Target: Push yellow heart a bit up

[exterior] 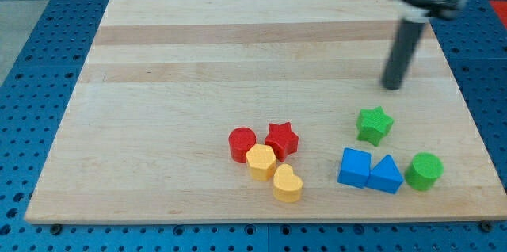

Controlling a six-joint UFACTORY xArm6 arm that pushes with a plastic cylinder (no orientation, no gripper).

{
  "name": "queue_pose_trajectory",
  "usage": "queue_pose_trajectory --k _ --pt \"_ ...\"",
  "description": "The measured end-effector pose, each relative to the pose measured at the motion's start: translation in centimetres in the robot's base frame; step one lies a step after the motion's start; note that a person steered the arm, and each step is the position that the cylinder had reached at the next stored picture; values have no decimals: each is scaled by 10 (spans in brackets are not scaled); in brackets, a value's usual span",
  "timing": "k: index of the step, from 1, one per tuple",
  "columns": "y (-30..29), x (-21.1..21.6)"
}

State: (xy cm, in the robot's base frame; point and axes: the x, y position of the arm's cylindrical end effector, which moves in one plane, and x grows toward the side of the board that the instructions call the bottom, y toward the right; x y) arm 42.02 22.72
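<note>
The yellow heart (pixel 287 184) lies near the board's bottom edge, at the lower right of a tight cluster. A yellow hexagon (pixel 261 161) touches it at its upper left. A red cylinder (pixel 242 143) and a red star (pixel 281 139) sit just above the hexagon. My tip (pixel 392 87) is on the board at the view's right, far above and to the right of the heart, a little above the green star (pixel 374 124). The rod looks blurred.
A blue cube (pixel 354 167), a blue triangle (pixel 386 175) and a green cylinder (pixel 424 171) stand in a row at the lower right. The wooden board (pixel 198 62) rests on a blue perforated table (pixel 32 85).
</note>
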Motion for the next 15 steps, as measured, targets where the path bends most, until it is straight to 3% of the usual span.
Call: queue_pose_trajectory --k 1,2,4,6,8,15 --pt "77 35" --pt "117 73" --pt "117 98" --pt "114 195" --pt "97 197" --pt "-51 199"
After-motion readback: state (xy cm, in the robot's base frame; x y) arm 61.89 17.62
